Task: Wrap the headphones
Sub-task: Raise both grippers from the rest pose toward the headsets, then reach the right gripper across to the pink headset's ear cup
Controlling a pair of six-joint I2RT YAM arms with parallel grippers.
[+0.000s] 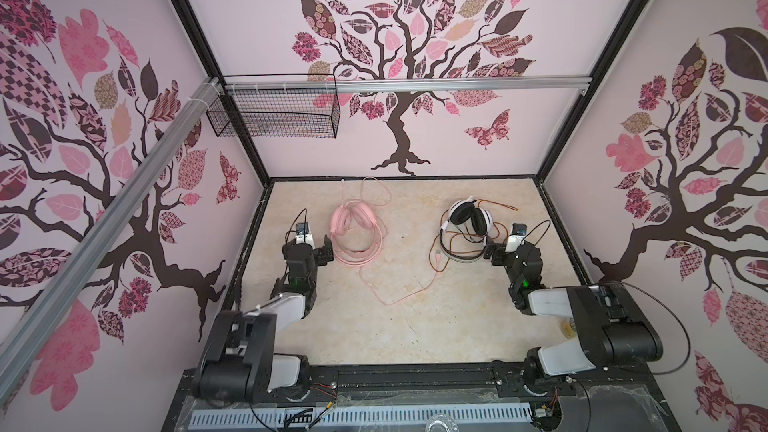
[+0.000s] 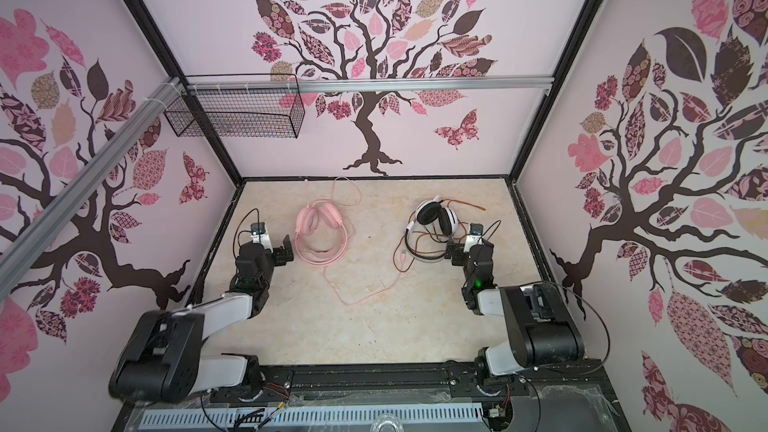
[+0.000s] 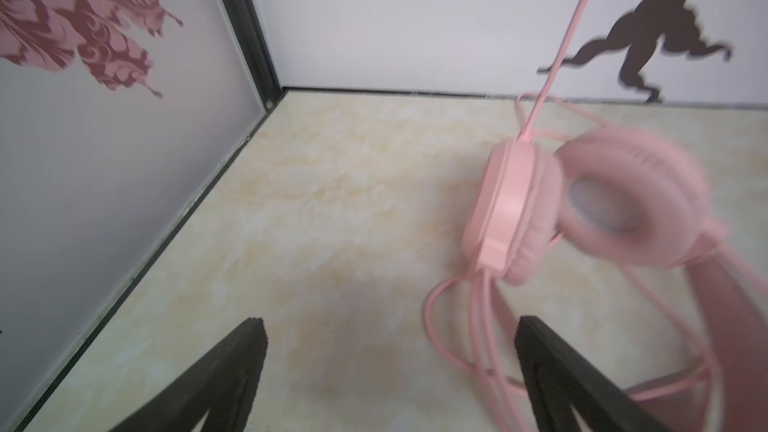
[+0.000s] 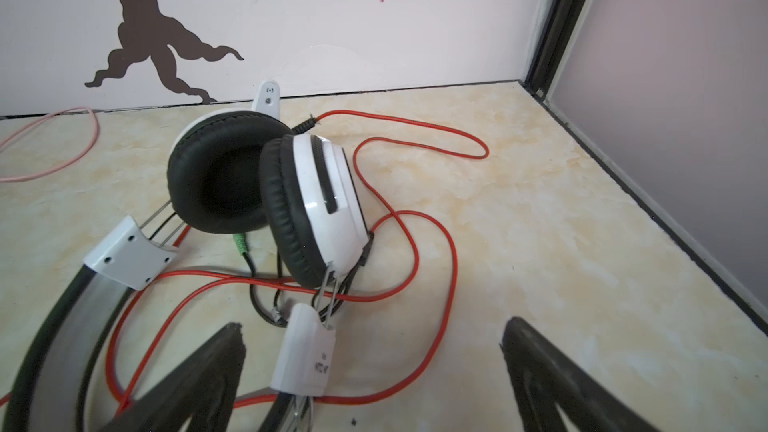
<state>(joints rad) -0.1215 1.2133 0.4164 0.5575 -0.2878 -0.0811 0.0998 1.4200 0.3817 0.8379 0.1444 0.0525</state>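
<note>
The pink headphones (image 1: pixel 353 222) are lying on the far left part of the marbled surface (image 1: pixel 415 326), earcups leaning against each other. Their pink cable (image 3: pixel 429 317) is looping loosely round the headband and trailing toward the near middle of the surface, with another loop reaching the far wall. The left tool (image 1: pixel 323 252) is hovering just to the left of that coil, its jaws standing spread wide and gripping nothing; in the left wrist view, which is blurred, the cable loops are passing by one black finger (image 3: pixel 540 351), and I cannot tell whether they are touching. The white-and-black headphones (image 1: pixel 471 218) are resting on the far right part of the surface, well apart from the pink pair, with the orange-red cable (image 4: pixel 417 255) sprawling in tangled loops around them. The right tool (image 1: pixel 494 253) is sitting just right of their headband, likewise released and holding nothing, a white slider of the headband lying between its fingers.
</note>
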